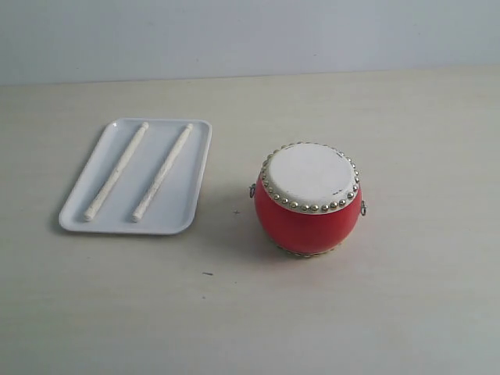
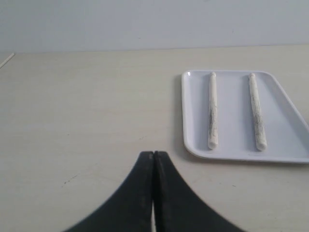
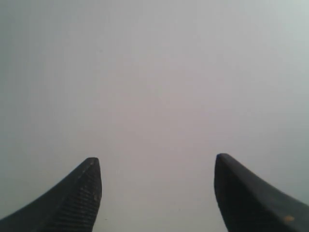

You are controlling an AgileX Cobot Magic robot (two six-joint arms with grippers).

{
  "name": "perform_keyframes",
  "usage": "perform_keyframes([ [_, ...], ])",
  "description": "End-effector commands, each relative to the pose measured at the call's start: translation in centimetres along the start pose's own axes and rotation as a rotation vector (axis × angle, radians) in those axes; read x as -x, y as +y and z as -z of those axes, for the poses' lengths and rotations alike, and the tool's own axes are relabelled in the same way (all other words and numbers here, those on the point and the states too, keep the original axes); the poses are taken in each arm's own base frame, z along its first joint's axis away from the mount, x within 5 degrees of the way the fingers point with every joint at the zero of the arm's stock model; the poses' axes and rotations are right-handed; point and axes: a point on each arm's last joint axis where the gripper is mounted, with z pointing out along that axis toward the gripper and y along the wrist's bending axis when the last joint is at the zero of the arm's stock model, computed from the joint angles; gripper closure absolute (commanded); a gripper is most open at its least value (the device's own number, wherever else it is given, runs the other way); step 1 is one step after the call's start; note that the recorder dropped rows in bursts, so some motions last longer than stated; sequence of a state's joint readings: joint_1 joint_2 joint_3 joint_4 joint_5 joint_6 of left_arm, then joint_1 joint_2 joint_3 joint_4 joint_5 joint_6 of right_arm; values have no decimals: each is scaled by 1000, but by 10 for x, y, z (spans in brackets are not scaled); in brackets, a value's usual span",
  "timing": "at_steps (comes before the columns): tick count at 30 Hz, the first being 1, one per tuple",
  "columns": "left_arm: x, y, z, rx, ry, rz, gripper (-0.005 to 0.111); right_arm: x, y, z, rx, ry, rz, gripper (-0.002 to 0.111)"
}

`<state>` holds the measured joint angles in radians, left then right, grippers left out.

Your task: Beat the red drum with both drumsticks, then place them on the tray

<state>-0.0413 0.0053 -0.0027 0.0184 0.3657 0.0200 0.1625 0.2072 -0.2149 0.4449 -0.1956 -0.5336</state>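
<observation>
Squarely upright red drum (image 1: pixel 306 226), silver-studded off-white head (image 1: pixel 308 173), drumsticks (image 1: pixel 117 172) in tray (image 1: pixel 193 173)

Left: tray (image 1: pixel 141 168) with drumsticks (image 1: pixel 117 170) lying flat — low obstacle.
Right of centre: red drum (image 1: pixel 306 223) — tallest obstacle.
Between them: strip of bare surface (image 1: pixel 375 312), passable.
Near, far, right: open surface.

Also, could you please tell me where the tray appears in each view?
Exterior view: the tray lies left of centre, left of the red drum.
Left wrist view: the tray sits ahead of the shut left tool, off to one side, cut by the frame edge.
Right wrist view: not in it.
Shared landmark: the drumsticks lying side by side on the tray.
</observation>
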Motion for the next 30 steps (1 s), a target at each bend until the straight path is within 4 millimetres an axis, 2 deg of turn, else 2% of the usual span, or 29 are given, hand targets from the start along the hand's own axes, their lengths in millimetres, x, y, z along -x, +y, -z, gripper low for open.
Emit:
perform_keyframes([
  [1, 0, 0, 0, 0, -10, 2, 107, -16, 1, 5, -16, 24, 3, 45],
  [12, 0, 0, 0, 0, -8, 2, 107, -59, 5, 20, -14, 156, -5, 45],
  [30, 0, 0, 0, 0, -8, 2, 107, -88, 1, 37, -69, 419, -3, 45],
])
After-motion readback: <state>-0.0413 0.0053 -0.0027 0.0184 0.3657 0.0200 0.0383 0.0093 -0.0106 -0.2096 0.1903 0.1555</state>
